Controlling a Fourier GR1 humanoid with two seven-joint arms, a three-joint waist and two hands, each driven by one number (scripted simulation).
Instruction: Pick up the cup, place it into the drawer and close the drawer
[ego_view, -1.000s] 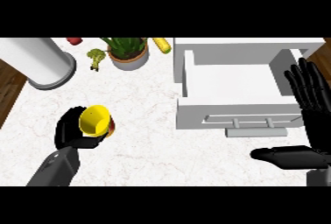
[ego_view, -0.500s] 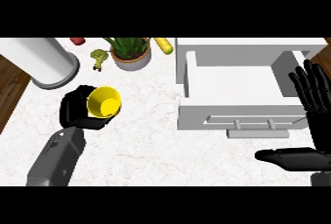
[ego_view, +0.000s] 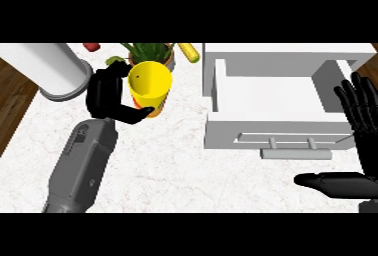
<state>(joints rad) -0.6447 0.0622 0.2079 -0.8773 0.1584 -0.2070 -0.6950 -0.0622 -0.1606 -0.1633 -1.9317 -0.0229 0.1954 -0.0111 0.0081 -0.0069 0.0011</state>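
One cup (ego_view: 150, 86) in the left hand (ego_view: 105, 94) hangs in front of the plant pot

- Bright, even light falls from above; the pale surface (ego_view: 184, 165) reads almost white across its whole width.
- The drawer (ego_view: 273, 95) has a bright floor, while its right inner wall and outer front face are a darker grey.
- The handle (ego_view: 295, 152) lays a thin grey shade on the drawer front.
- The cup (ego_view: 151, 82) glows a flat yellow inside, and its outer side is duller near the left hand (ego_view: 107, 92).
- The white roll (ego_view: 52, 65) darkens to grey along its lower edge.
- Both black hands stay very dark, with a faint grey sheen along the right hand (ego_view: 362, 107).
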